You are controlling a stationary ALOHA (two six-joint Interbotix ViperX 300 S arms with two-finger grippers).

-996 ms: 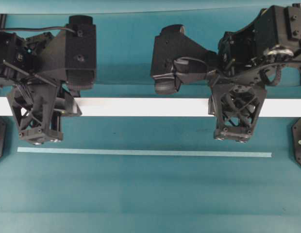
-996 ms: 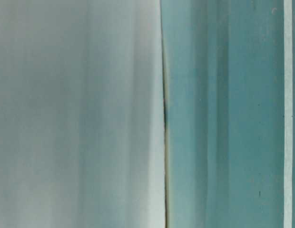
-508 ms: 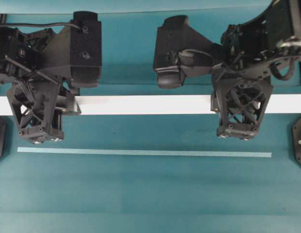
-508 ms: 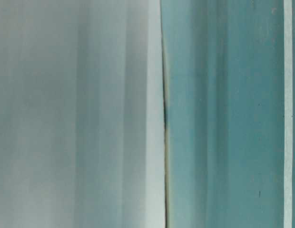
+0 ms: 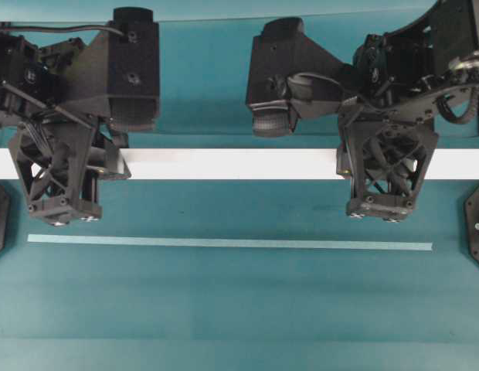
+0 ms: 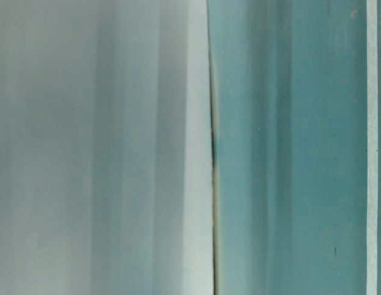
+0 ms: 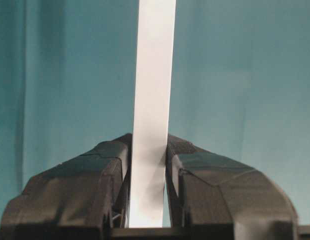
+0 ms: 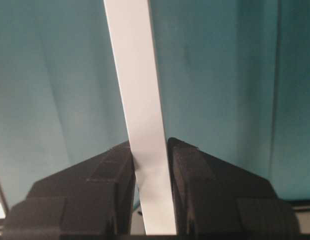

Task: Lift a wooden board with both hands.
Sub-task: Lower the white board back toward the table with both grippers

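— Left end effector (image 5: pixel 66 220)?
— Clamped on the wooden board (image 5: pixel 232 164) near its left end.
— Right end effector (image 5: pixel 381 215)?
— Gripping the board's right part. It spans level above the teal bench (image 5: pixel 224 309), behind the pale strip (image 5: pixel 224 243).

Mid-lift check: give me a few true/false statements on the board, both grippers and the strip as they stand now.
1. The left gripper is shut on the board. True.
2. The right gripper hangs open above the board. False: its fingers clamp the board from both sides.
3. The teal strip lies across the board. False: it lies apart, parallel to it.
4. Neither gripper touches the strip. True.
5. Both grippers hold the board at its middle. False: one grips near each end.
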